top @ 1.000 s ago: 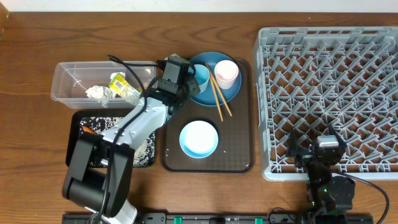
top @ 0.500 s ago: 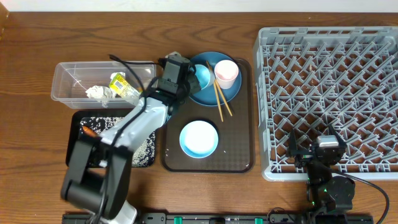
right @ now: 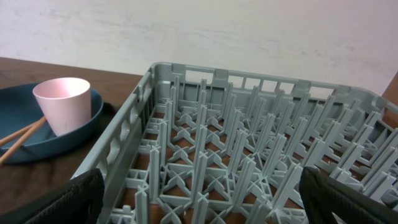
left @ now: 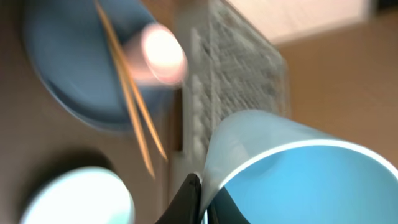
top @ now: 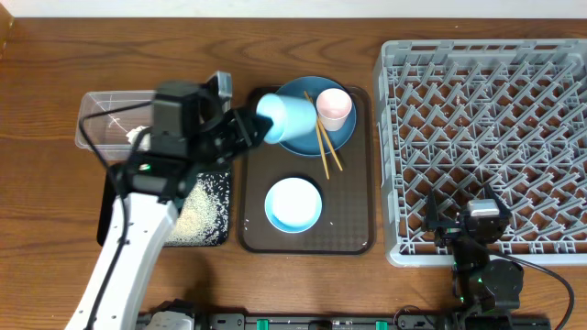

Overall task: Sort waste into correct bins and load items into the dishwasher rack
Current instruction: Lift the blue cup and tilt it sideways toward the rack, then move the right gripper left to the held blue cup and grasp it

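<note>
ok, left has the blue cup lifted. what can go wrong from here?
1. The left gripper seems to pinch only the rim of the light blue cup, tipped sideways; it could slip.
2. The way to the dishwasher rack passes over the pink cup and chopsticks; a low carry could clip them.

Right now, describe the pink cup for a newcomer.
Left of the grey dishwasher rack lies a dark brown serving tray, a round blue plate at its far end. On that plate's right side stands the pale pink cup, the only pink vessel; its neighbour is a pair of chopsticks.
</note>
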